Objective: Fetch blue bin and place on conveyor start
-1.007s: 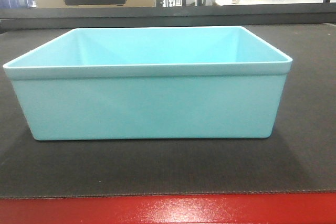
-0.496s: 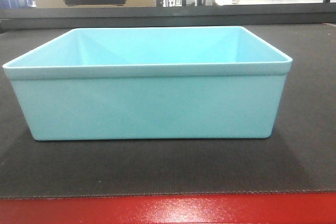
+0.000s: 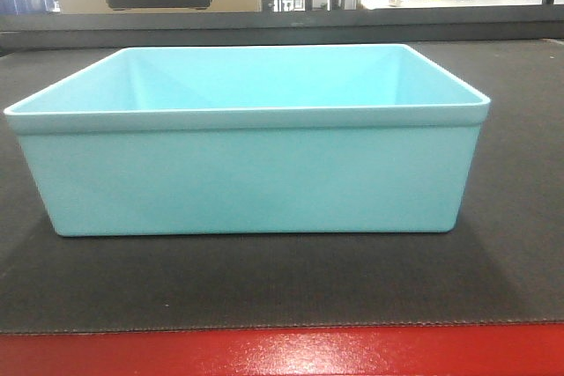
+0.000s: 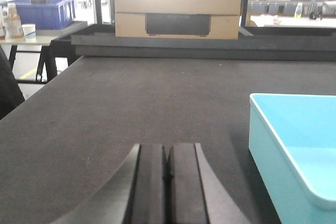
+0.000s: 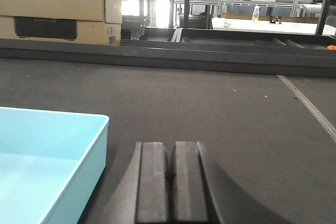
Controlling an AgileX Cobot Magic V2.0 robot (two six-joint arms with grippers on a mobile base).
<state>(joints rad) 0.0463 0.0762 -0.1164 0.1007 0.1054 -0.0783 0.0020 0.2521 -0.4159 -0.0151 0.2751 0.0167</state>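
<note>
The blue bin (image 3: 251,173), a pale turquoise tub, stands upright and empty on the conveyor start (image 3: 282,283), a dark grey woven belt with a red front edge. In the left wrist view the bin (image 4: 294,145) lies to the right of my left gripper (image 4: 167,153), which is shut and empty above the belt (image 4: 131,103). In the right wrist view the bin (image 5: 47,161) lies to the left of my right gripper (image 5: 171,150), which is shut and empty. Neither gripper touches the bin.
A cardboard box (image 4: 177,6) stands beyond the belt's far end, also in the right wrist view (image 5: 58,11). A dark royal-blue crate (image 4: 44,11) sits on a table at far left. Racks and a white table (image 5: 268,24) stand behind. A seam (image 5: 310,106) runs along the belt's right side.
</note>
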